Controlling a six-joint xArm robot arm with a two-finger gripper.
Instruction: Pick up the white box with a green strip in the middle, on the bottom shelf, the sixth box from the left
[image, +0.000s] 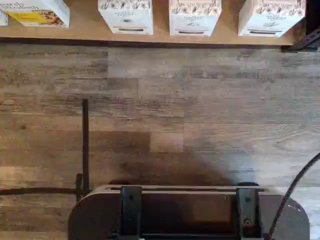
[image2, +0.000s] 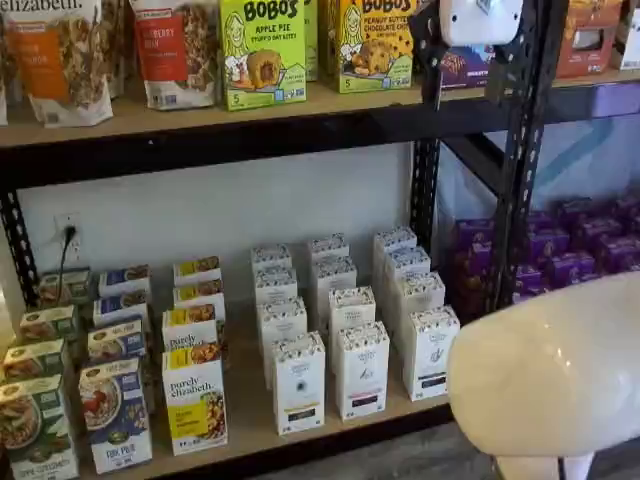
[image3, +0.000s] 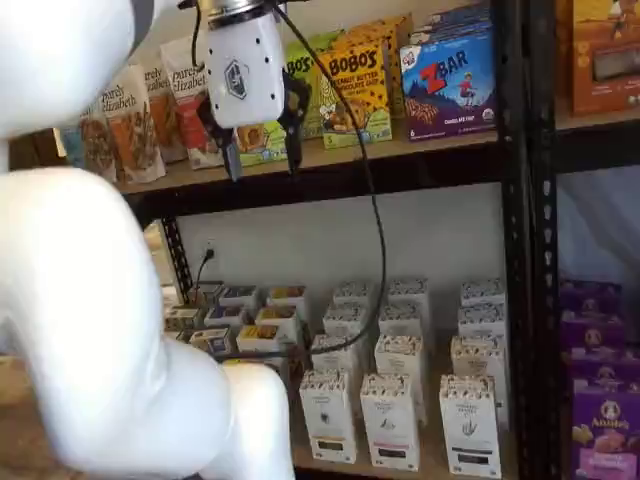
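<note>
Strip colours on the front cartons are too small to read cleanly in the wrist view, where the cartons are cut off at the frame edge. In a shelf view the arm's big white link (image3: 90, 330) hides the left end of the bottom shelf (image3: 400, 468); in the other, a white arm segment (image2: 550, 375) covers the floor corner.

Gripper (image3: 262, 160) hangs high, level with the upper shelf (image3: 330, 165), pointing down, black fingers (image3: 294, 125) spread apart with a clear gap, nothing between them. Cable (image3: 372, 230) trails down from it. Only its white body (image2: 480, 18) shows at the top edge in the other shelf view.

White box (image2: 431, 352) stands upright at the front of the rightmost white row on the bottom shelf (image2: 250, 425), just beside the carton with pink strip (image2: 361, 369), well below the gripper. In the other shelf view the white box (image3: 469, 425) sits front right.

Cereal boxes (image2: 195, 397) fill the left; purple boxes (image2: 570, 265) sit past the black upright (image2: 520, 150).
</note>
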